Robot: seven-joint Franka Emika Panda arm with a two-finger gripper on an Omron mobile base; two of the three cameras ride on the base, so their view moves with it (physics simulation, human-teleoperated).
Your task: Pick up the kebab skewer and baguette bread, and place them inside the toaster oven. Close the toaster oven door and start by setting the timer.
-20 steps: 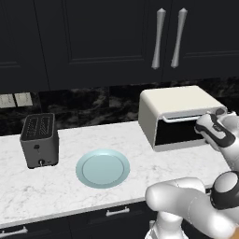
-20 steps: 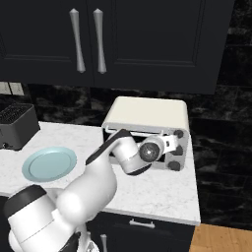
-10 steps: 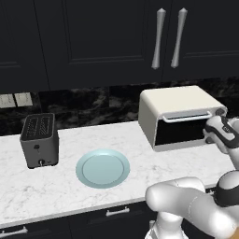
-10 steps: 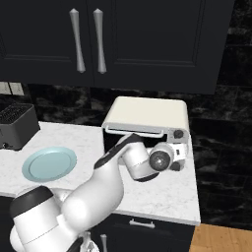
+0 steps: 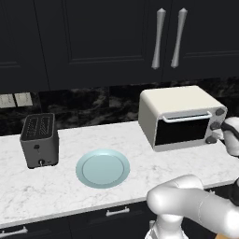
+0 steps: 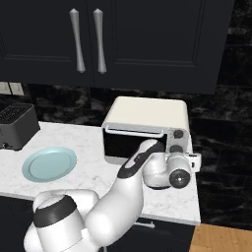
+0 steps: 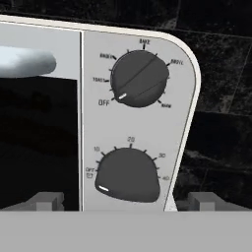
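Observation:
The cream-white toaster oven (image 5: 179, 116) (image 6: 147, 123) stands at the back right of the counter. The toaster oven door (image 5: 182, 131) is shut, its silver handle (image 7: 24, 61) along the top edge. My gripper (image 5: 228, 136) (image 6: 187, 157) (image 7: 125, 202) hovers open just in front of the control panel at the oven's right end. Its two fingertips (image 7: 47, 201) stand on either side of the lower timer knob (image 7: 128, 174), apart from it. That knob's mark points at off, and so does the mark on the upper knob (image 7: 140, 78). The kebab skewer and baguette bread are out of view.
An empty pale blue plate (image 5: 102, 169) (image 6: 49, 163) lies mid-counter. A dark grey slot toaster (image 5: 39, 140) (image 6: 17, 125) stands at the left. Dark cabinets with silver handles (image 5: 168, 37) hang above. The counter ends just right of the oven (image 6: 197, 197).
My hand has slid down and to the right, from the right end of the door handle to the knob panel. Nothing else has moved.

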